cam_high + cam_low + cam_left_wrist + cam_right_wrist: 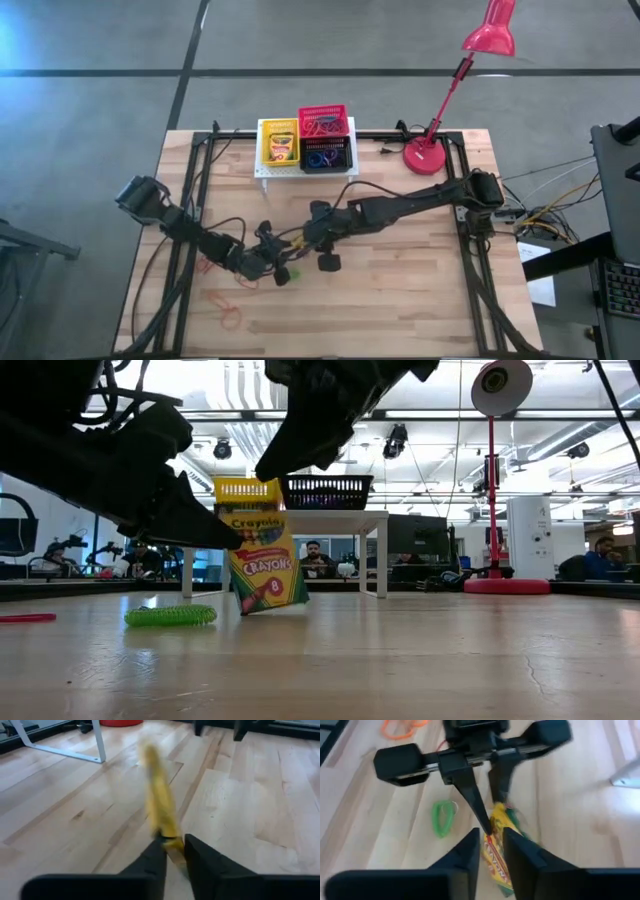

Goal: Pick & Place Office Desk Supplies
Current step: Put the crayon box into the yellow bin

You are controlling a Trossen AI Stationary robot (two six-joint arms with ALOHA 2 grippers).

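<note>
I have both arms meeting over the middle of the wooden table (400, 290), near its front half. The left gripper (173, 847) reaches in from the left side; in its wrist view its two fingers are pinched on the thin edge of a yellow crayon box (159, 805), which stands up from between them. The right gripper (491, 842) comes from the right side, and in its wrist view its fingers sit close on either side of the same crayon box (499, 851), with the left gripper's fingers meeting it from the opposite side; I cannot tell whether the right fingers actually press the box. In the low view that crayon box (266, 563) is tilted, one bottom corner at the table, with the left gripper (215, 535) against its upper left edge. A green elastic loop (171, 616) lies flat on the table just beside the box. An orange loop (231, 317) lies near the table's front-left area, well apart from the grippers. At the back of the table the white stand (268, 172) carries a yellow basket (279, 142) with another crayon box in it, a red basket (324, 121) and a black basket (326, 158) holding coloured loops. The red desk lamp (430, 152) stands beside them, to the right.
</note>
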